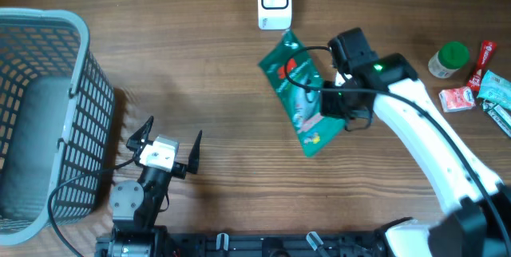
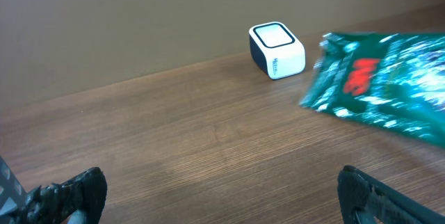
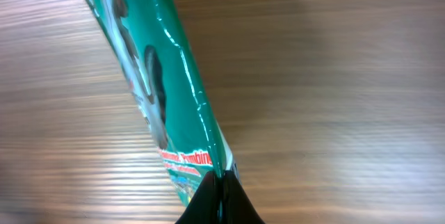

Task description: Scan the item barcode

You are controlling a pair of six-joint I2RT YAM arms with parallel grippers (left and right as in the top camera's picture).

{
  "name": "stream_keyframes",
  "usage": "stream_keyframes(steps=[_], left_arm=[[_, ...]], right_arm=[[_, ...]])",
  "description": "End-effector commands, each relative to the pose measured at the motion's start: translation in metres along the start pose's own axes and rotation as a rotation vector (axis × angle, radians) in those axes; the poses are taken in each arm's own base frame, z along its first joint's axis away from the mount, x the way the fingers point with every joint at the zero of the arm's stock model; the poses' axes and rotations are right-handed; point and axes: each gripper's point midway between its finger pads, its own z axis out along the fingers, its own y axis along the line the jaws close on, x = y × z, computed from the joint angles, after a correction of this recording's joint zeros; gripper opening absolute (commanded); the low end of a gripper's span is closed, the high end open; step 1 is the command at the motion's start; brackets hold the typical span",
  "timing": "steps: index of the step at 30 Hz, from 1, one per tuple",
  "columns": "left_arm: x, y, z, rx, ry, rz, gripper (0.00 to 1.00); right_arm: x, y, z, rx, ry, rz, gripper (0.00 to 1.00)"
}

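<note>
The item is a shiny green packet with red print, held just above the wood table below a small white scanner box. My right gripper is shut on the packet's right edge. In the right wrist view the two black fingers pinch the thin edge of the packet. No barcode shows on the faces I see. My left gripper stands open near the front left, holding nothing. The left wrist view shows its gap over bare wood, with the scanner and packet far ahead.
A grey mesh basket stands at the left edge. At the far right lie a green-capped bottle, a small red-and-white pack and other small packets. A cable runs from the scanner off the back edge.
</note>
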Motion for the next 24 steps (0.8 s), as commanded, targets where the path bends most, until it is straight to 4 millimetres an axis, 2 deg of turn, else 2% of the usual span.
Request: stream_keyframes(steps=[1,2,4,7,10,11,13,14,17,20,23,24], left_arm=[[0.001,-0.003,0.000,0.016,-0.003,-0.005,1.00],[0.001,-0.003,0.000,0.016,-0.003,-0.005,1.00],[0.001,-0.003,0.000,0.016,-0.003,-0.005,1.00],[0.000,-0.003,0.000,0.016,-0.003,-0.005,1.00],[0.001,-0.003,0.000,0.016,-0.002,-0.005,1.00],[0.001,-0.003,0.000,0.016,-0.002,-0.005,1.00],[0.001,-0.003,0.000,0.016,-0.002,-0.005,1.00],[0.000,-0.003,0.000,0.016,-0.003,-0.005,1.00],[0.001,-0.003,0.000,0.016,-0.002,-0.005,1.00],[0.001,-0.003,0.000,0.016,-0.002,-0.005,1.00],[0.000,-0.003,0.000,0.016,-0.003,-0.005,1.00],[0.001,-0.003,0.000,0.016,-0.003,-0.005,1.00]], right_arm=[[-0.013,-0.072,-0.046,0.342,-0.237,0.179,0.04],[-0.010,-0.089,-0.059,0.411,-0.286,0.261,0.04],[-0.003,-0.107,-0.078,0.463,-0.367,0.411,0.04],[0.002,-0.108,-0.081,0.490,-0.380,0.417,0.04],[0.002,-0.083,-0.080,0.444,-0.403,0.357,0.04],[0.006,-0.044,-0.068,0.354,-0.376,0.224,0.04],[0.006,-0.018,-0.052,0.329,-0.349,0.142,0.04],[0.007,-0.011,-0.044,0.339,-0.333,0.119,0.04],[0.016,0.010,-0.001,0.398,-0.228,0.040,0.04],[0.020,0.031,0.029,0.354,-0.138,-0.058,0.04],[0.016,0.041,0.029,0.325,-0.145,-0.094,0.04],[0.013,0.050,0.029,0.290,-0.145,-0.160,0.04]])
